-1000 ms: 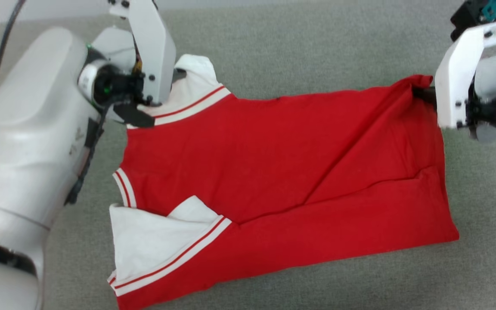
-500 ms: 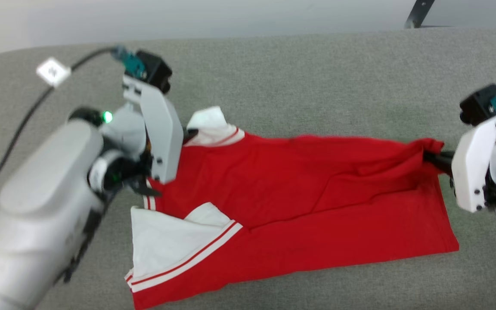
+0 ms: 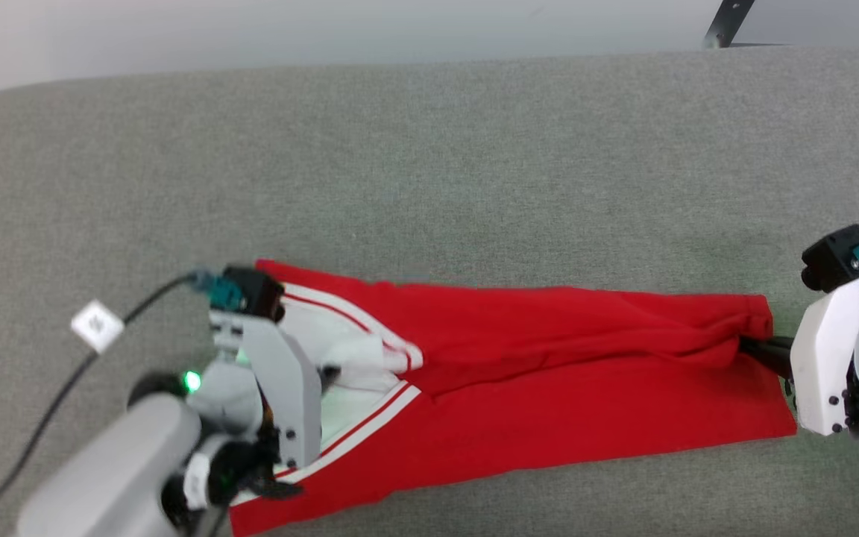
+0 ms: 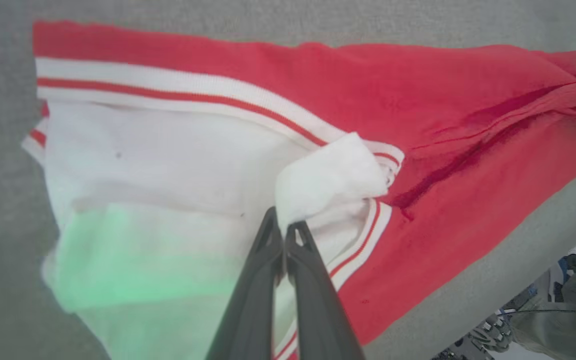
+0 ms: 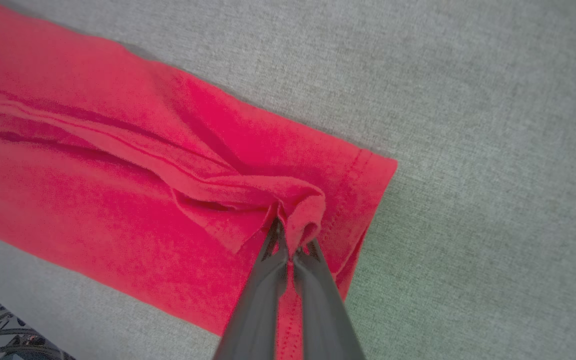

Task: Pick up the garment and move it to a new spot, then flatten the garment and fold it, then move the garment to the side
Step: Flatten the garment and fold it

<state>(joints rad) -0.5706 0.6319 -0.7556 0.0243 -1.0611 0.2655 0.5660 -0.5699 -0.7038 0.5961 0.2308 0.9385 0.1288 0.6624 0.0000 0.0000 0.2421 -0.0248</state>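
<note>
Evidently the far edge of the garment (image 3: 564, 388) has been drawn toward the near edge in the last second, so a wide spread has been narrowed to a doubled band on the grey surface (image 3: 474, 164), and the lengthwise fold is judged nearly laid. The left gripper (image 4: 284, 231) is clamped on bunched white sleeve at one end, the right gripper (image 5: 292, 240) on gathered red hem at the other, the cloth stretched between them.

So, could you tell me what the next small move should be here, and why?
Probably draw both pinched corners a little nearer the robot: the left gripper and right gripper are shut on the garment, whose folded layer stops short of its near edge.
</note>
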